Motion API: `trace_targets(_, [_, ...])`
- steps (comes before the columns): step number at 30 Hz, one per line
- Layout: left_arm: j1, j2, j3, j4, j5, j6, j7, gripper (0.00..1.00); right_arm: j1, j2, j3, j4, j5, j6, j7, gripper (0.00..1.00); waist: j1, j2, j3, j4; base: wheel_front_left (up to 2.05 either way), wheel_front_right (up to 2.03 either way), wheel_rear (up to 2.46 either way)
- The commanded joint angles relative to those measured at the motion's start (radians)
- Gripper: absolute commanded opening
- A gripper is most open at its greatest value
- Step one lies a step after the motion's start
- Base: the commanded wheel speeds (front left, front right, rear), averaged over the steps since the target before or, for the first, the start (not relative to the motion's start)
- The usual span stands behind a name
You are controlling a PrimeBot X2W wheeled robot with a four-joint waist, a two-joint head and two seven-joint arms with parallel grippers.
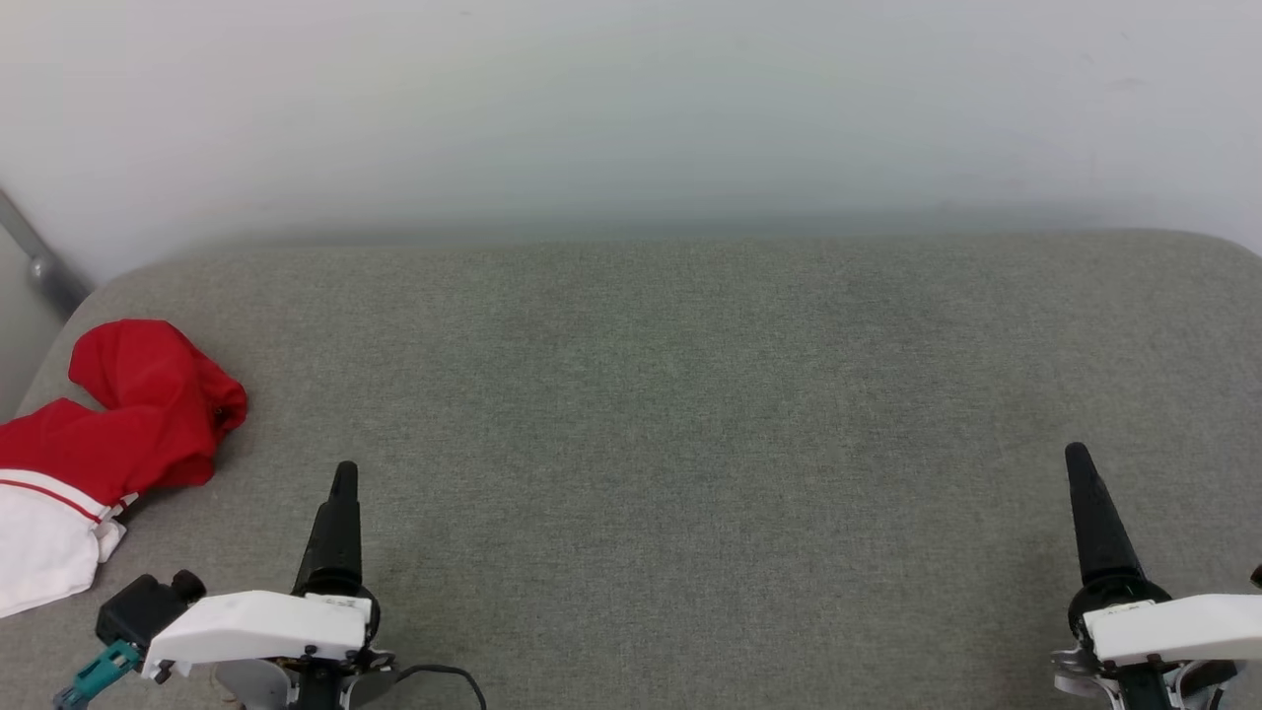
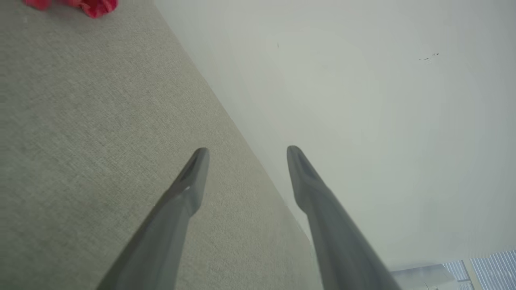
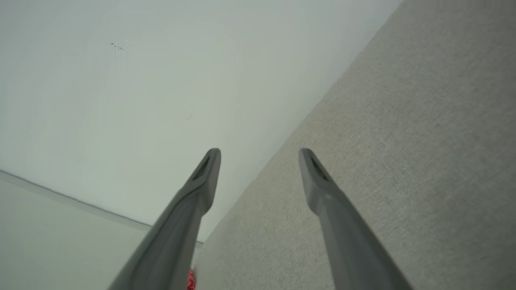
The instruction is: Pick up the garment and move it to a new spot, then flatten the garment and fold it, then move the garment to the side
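The garment [image 1: 118, 424] lies crumpled at the far left of the head view, a red heap over a white sleeve, running off the frame's edge on the grey cushioned surface [image 1: 690, 414]. The left gripper [image 2: 246, 152] sits nearest, at lower left, with its fingers apart and empty, and the right gripper [image 3: 260, 152] at lower right is likewise spread and holding nothing. I'd give the pick-up to the left arm: swing it over the red heap, bite a thick fold rather than the loose sleeve, then carry the shirt toward the open middle.

garment [image 1: 138, 419] far left on surface [image 1: 690, 414], maybe overhanging
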Motion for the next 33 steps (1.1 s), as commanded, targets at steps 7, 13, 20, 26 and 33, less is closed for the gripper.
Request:
trace_targets(7, [0.008, 0.002, -0.041, -0.035, 0.204, 0.048, -0.035, 1.00, 0.017, -0.001, 0.026, -0.064, -0.210, 0.000, -0.034, 1.00, 0.0000, 0.0000, 0.000, 0.003, 0.00, 0.00, 0.00])
trace_targets(13, [0.018, 0.002, -0.067, -0.046, 0.319, 0.076, -0.056, 1.00, 0.035, -0.001, 0.039, -0.082, -0.324, 0.000, -0.055, 1.00, 0.0000, 0.0000, -0.001, 0.005, 0.00, 0.00, 0.00])
trace_targets(20, [0.027, 0.003, -0.082, -0.060, 0.408, 0.095, -0.076, 1.00, 0.051, -0.001, 0.045, -0.094, -0.419, 0.000, -0.074, 1.00, 0.0000, 0.0000, -0.002, 0.006, 0.00, 0.00, 0.00])
trace_targets(26, [0.033, 0.008, -0.100, -0.072, 0.491, 0.112, -0.094, 1.00, 0.065, -0.001, 0.049, -0.105, -0.506, 0.000, -0.093, 1.00, 0.0000, 0.0000, -0.002, 0.007, 0.00, 0.00, 0.00])
trace_targets(33, [0.042, 0.014, -0.118, -0.086, 0.575, 0.129, -0.114, 1.00, 0.077, -0.001, 0.051, -0.119, -0.591, 0.000, -0.113, 1.00, 0.0000, 0.0000, -0.002, 0.009, 0.00, 0.00, 0.00])
